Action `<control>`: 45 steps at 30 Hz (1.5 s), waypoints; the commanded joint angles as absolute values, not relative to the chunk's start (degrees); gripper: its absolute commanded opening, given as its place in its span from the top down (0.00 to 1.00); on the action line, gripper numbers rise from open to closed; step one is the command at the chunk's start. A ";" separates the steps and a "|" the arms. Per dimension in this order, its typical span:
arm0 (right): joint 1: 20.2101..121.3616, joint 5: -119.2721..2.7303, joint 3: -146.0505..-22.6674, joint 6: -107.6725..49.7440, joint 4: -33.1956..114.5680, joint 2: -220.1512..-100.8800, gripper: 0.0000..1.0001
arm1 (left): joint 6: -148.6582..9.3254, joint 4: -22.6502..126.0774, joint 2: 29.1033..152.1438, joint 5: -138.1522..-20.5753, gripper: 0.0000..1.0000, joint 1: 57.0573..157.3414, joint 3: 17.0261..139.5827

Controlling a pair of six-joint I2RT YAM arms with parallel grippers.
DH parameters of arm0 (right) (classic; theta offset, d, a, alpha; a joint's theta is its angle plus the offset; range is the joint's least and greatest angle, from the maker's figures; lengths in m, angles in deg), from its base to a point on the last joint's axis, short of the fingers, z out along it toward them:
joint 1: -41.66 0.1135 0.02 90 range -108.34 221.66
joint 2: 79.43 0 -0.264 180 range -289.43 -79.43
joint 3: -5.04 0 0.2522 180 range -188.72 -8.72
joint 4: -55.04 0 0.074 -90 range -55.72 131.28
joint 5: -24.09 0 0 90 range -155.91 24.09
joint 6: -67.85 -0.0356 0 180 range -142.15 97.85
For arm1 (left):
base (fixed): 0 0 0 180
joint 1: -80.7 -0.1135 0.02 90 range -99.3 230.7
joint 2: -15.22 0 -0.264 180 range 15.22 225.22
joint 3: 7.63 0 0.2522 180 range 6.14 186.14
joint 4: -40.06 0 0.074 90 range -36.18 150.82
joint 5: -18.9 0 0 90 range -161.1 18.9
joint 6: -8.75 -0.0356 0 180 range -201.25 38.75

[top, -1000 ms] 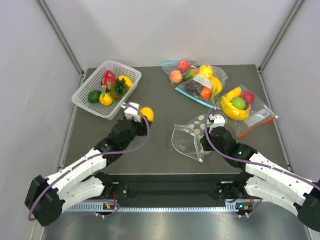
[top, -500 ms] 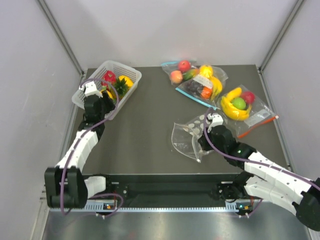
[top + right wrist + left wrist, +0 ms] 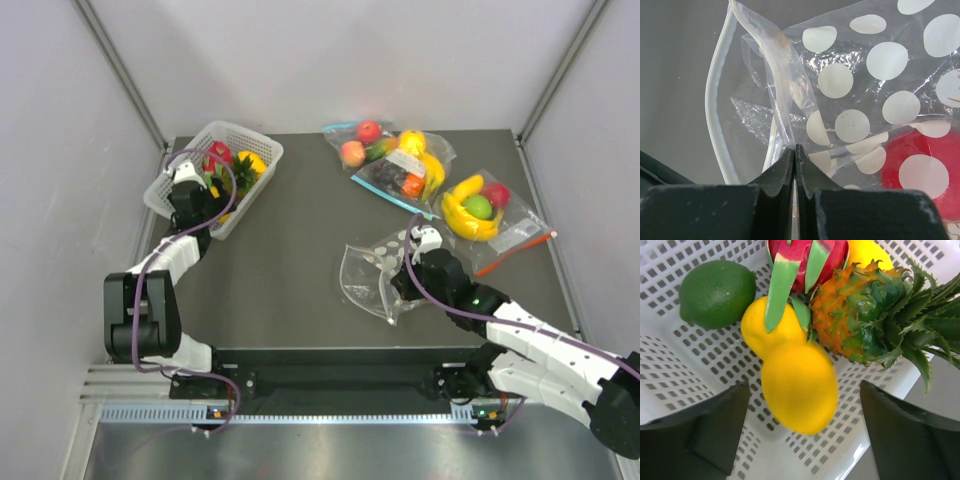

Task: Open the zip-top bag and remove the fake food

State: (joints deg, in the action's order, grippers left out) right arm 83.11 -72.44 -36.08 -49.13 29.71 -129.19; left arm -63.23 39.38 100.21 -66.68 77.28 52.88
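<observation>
The right gripper (image 3: 796, 150) was closed, its two dark fingers pinching a fold of clear film on the zip-top bag (image 3: 850, 100) just beside the pale zip strip (image 3: 715, 100), which curved away in a loop with the mouth gaping. A red piece (image 3: 905, 160) showed through the white-dotted plastic to the right of the fingers. From above, the bag lay crumpled on the table (image 3: 300, 230), right of centre and towards the near edge, with the right arm reaching to it from the near right corner.

The left gripper (image 3: 804, 387) was spread wide over the white basket (image 3: 670, 370), holding nothing. A yellow-orange fruit (image 3: 800, 390) sat between the fingers, touching neither. Against it lay a smaller yellow fruit (image 3: 757, 327), and to the right the pineapple (image 3: 860, 320) with its green crown pointing off towards the basket's rim. A lime (image 3: 717, 292) rested at the upper left and a dragon fruit (image 3: 805, 260) at the top.

The table was a dark grey matte slab. The basket stood at its far left corner; a blue-zipped bag (image 3: 395, 165) of fruit and a red-zipped bag (image 3: 490, 215) with bananas lay at the far right, close beside the dotted bag. Pale grey walls enclosed the table on three sides, with slim metal posts (image 3: 120, 70) rising at the far corners.
</observation>
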 commanded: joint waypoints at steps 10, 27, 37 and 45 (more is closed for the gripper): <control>82.35 -71.01 -37.20 -48.25 32.05 -130.76 1.00 | -61.91 31.15 94.33 -67.94 0.01 78.50 47.12; 82.44 -66.09 -40.28 -47.73 36.53 -137.27 1.00 | -65.43 33.16 76.74 -50.45 0.01 121.55 36.28; 82.44 -66.09 -42.74 -46.23 34.78 -137.80 1.00 | -63.06 25.97 86.13 -52.20 0.01 132.73 37.34; 82.44 -67.41 -41.86 -47.28 33.46 -133.93 1.00 | -61.30 18.49 93.34 -59.32 0.01 134.75 37.86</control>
